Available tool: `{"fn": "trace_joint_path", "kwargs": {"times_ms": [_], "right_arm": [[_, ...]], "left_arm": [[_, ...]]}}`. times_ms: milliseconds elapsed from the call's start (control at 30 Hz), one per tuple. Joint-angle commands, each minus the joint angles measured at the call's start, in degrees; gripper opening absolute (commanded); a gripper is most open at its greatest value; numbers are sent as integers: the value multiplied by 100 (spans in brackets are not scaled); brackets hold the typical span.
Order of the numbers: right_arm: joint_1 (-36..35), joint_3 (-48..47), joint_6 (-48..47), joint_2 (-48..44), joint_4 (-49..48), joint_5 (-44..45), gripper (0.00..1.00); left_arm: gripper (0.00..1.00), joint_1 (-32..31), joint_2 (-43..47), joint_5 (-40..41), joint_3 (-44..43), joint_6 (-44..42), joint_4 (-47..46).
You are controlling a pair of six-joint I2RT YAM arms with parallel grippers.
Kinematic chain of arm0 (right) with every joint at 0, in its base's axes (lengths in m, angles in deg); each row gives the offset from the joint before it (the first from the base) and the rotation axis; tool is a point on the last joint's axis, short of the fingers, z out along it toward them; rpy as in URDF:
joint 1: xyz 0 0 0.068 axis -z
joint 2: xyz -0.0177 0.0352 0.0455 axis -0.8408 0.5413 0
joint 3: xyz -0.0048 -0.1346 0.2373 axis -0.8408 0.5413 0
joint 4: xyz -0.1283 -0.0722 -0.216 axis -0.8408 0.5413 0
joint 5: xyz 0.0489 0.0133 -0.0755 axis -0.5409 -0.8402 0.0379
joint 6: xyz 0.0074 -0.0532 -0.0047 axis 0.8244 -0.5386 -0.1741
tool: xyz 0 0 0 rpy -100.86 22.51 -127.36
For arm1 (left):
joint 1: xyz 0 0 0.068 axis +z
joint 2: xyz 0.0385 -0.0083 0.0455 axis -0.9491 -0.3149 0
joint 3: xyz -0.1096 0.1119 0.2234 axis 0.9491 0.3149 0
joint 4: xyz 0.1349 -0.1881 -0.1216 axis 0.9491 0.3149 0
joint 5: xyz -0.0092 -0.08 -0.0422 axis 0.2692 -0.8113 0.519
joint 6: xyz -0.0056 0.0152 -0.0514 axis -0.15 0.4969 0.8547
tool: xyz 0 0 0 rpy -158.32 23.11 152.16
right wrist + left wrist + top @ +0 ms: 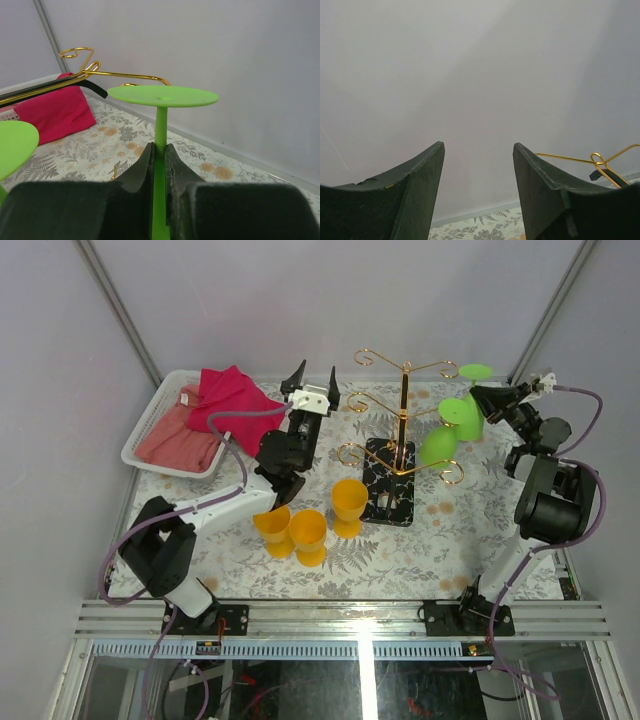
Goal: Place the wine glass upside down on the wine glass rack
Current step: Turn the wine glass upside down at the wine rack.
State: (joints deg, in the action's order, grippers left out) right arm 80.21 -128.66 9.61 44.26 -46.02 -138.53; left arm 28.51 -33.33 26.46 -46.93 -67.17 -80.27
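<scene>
Near gold rack (405,418), right fingers (141,172) pinch green glass (162,96) stem; left fingers (420,180) spread.

Below the wine glass rack (120,76), the right gripper (159,150) hides the bowl of the green wine glass (162,96); a second glass (12,142) is edge-cropped.

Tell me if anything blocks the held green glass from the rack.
Nothing visible does. The right tool grips the wine glass by its stem, foot up, beside a bare arm of the wine glass rack. A second green glass hangs lower.
</scene>
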Motion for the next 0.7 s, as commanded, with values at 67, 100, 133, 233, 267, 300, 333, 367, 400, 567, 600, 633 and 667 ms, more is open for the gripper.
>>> {"fn": "trace_joint_path", "kwargs": {"times_ms": [67, 100, 133, 233, 267, 300, 333, 367, 400, 567, 600, 633, 667], "right_arm": [[-317, -453, -239, 217, -884, -148, 0], [-354, -510, -242, 257, -886, -167, 0], [-373, -551, -251, 274, -882, -184, 0], [-422, -633, -276, 285, -879, -247, 0], [-420, -640, -283, 276, -882, -251, 0], [-425, -627, -288, 269, -881, -252, 0], [-422, -628, -284, 265, -887, -252, 0], [-427, -635, -269, 273, -885, -258, 0], [-428, -638, -263, 282, -882, -277, 0], [-443, -624, -264, 336, -884, -313, 0], [-467, -623, -269, 339, -885, -320, 0], [-482, -619, -283, 352, -885, -334, 0], [-503, -615, -294, 355, -886, -358, 0]], "left_arm": [[57, -24, -84, 118, -243, -183, -75], [57, -21, -87, 114, -257, -186, -55], [57, -26, -101, 116, -262, -199, -41], [57, -20, -130, 132, -291, -202, -40], [57, -25, -145, 133, -302, -199, -40], [57, -22, -160, 142, -317, -198, -39], [57, -25, -171, 150, -317, -193, -42], [57, -24, -184, 151, -331, -190, -41], [57, -21, -206, 155, -329, -197, -40], [57, -12, -263, 165, -399, -256, -31], [57, -11, -274, 160, -410, -271, -31], [57, -15, -278, 160, -421, -275, -25], [57, -6, -282, 160, -433, -287, -17]]}}
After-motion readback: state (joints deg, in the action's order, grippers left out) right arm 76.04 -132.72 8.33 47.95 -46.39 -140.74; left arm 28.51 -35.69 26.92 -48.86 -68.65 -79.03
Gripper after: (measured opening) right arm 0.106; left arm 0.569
